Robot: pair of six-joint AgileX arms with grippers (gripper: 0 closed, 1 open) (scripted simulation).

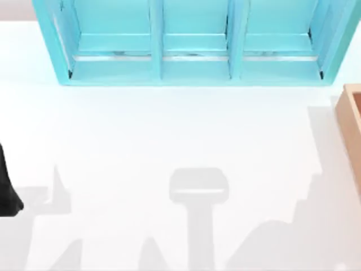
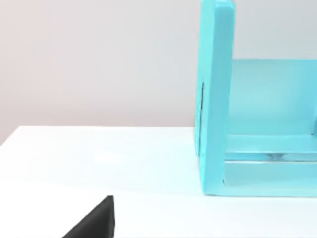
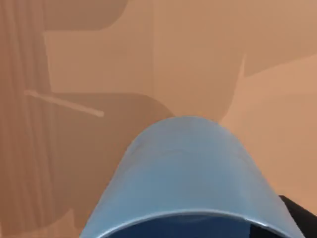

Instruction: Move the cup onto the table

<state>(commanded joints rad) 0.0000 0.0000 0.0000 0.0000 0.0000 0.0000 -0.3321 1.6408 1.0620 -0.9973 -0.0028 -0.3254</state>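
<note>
1. Two AgileX arms are at the table [image 1: 169,141], a broad, plain white surface. The left arm [image 1: 7,186] is a black shape at the table's left edge, in the near half.
2. Left gripper [image 2: 94,223]: one black wedge of it shows at the edge of the left wrist view, above bare white tabletop. We cannot tell whether this gripper is open or closed. It touches nothing that we can see.
3. Right gripper [image 3: 299,215]: a small black part of it shows in the right wrist view, just beside the cup's rim. We cannot tell whether it grips the cup, or whether it is open or closed.
4. The cup [image 3: 185,173] is a plain blue cylinder with a smooth wall. Its lighter blue rim is turned toward the right wrist camera, and the darker blue inside shows just within the rim.
5. Tan wooden surfaces lie behind and around the cup, matching the wooden box [image 1: 351,130] at the table's right edge. We cannot tell whether the cup rests on the wood or hangs above it.
6. A light-blue shelf unit [image 1: 158,39] with three compartments stands along the far side of the table. The left wrist view shows its end panel upright on the white surface.
</note>
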